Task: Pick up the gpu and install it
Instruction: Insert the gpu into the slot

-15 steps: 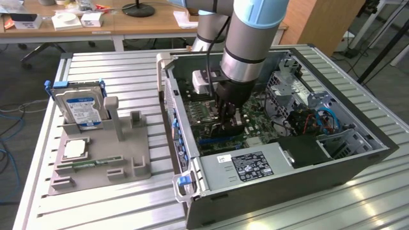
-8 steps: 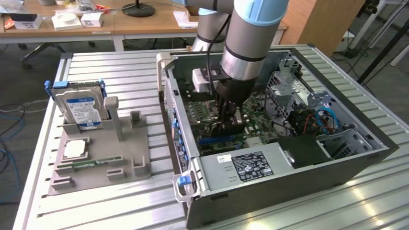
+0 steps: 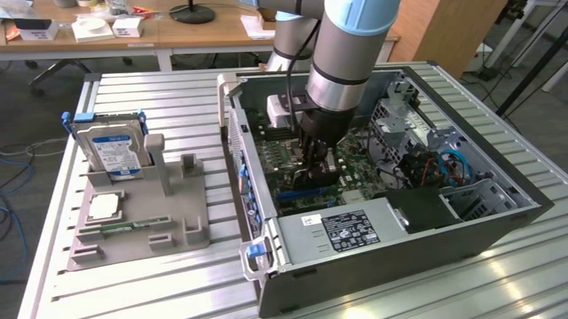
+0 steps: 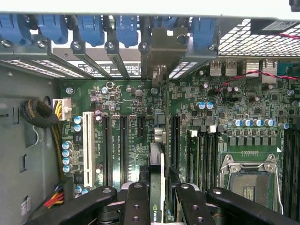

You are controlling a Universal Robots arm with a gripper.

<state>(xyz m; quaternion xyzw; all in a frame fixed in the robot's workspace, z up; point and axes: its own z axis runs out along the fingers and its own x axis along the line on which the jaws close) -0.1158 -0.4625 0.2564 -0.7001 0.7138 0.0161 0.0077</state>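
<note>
arm (image 3: 342, 60) reached down into open computer case (image 3: 390, 199); gripper (image 3: 318, 174) held gpu (image 3: 312, 181) upright over motherboard (image 3: 355, 166).

The arm (image 3: 350, 46) ran off the exterior view's edge at 12 o'clock and partly hid the gpu (image 4: 157, 178) near the middle. The wrist view's 6 o'clock edge cut off the gripper (image 4: 157, 206) and card.

Robotics lab or workshop. Robot arm (image 3: 342, 60) reaches into open PC case (image 3: 400, 219) on slatted metal workbench (image 3: 133, 286). Grey parts fixture (image 3: 142, 212) beside gripper's side of case. Beyond arm, wooden desks (image 3: 151, 33) with boxes, floor cables (image 3: 13, 159).
</note>
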